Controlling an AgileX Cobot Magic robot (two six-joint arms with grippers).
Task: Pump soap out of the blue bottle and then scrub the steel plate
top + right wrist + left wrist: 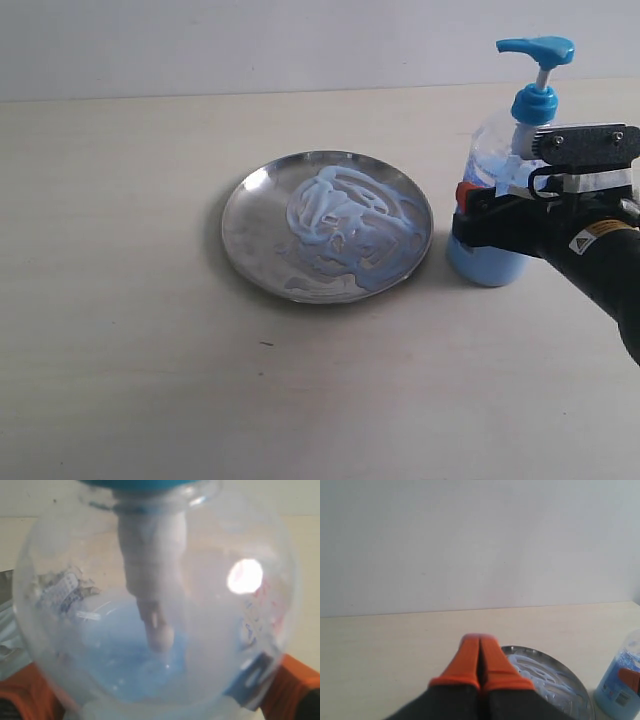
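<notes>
So the steel plate (252, 222) sits about mid-table (150, 380), smeared over its middle and right with swirls of pale blue soap (345, 225). The blue bottle (490, 262) stands upright just beside it, at the plate's 3 o'clock. The right gripper (160, 690) is at the bottle from roughly its 4 o'clock side, orange fingers (295, 682) spread really wide either side of the body, and honestly I can't tell if they're squeezing it or just flanking it. The left gripper (479, 645) is pinched fully together with nothing in it.
</notes>
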